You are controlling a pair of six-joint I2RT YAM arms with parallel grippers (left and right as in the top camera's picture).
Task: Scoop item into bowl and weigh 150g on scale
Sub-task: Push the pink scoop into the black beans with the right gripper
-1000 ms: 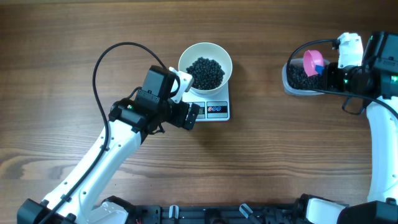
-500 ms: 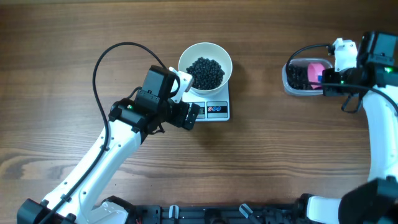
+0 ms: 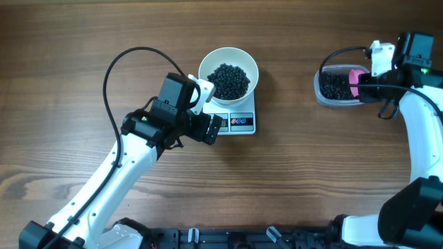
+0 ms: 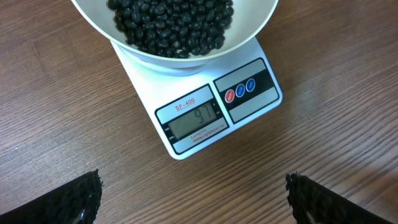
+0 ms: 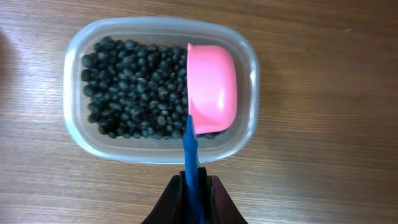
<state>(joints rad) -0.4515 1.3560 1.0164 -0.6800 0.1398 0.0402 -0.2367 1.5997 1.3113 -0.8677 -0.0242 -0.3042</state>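
The white bowl [image 3: 228, 50] stands on the scale [image 3: 242, 122] and holds a heap of black beans [image 3: 229, 80]. In the left wrist view the scale [image 4: 249, 93] shows a display reading 97 below the bowl [image 4: 249, 37]. My left gripper [image 3: 216, 128] [image 4: 196, 202] hovers open just in front of the scale, with nothing between its fingers. My right gripper [image 3: 370, 86] [image 5: 194, 186] is shut on the blue handle of the pink scoop [image 5: 212, 87]. The scoop lies on its side at one end of the clear tub [image 5: 74, 124], its mouth against the beans [image 5: 134, 87].
The clear tub [image 3: 322, 90] sits at the table's far right, well apart from the scale. A black cable [image 3: 111, 69] loops above the left arm. Bare wooden table lies between scale and tub.
The right gripper has swung the pink scoop from tilted over the tub down into its right end. The left arm, bowl and scale have not moved.
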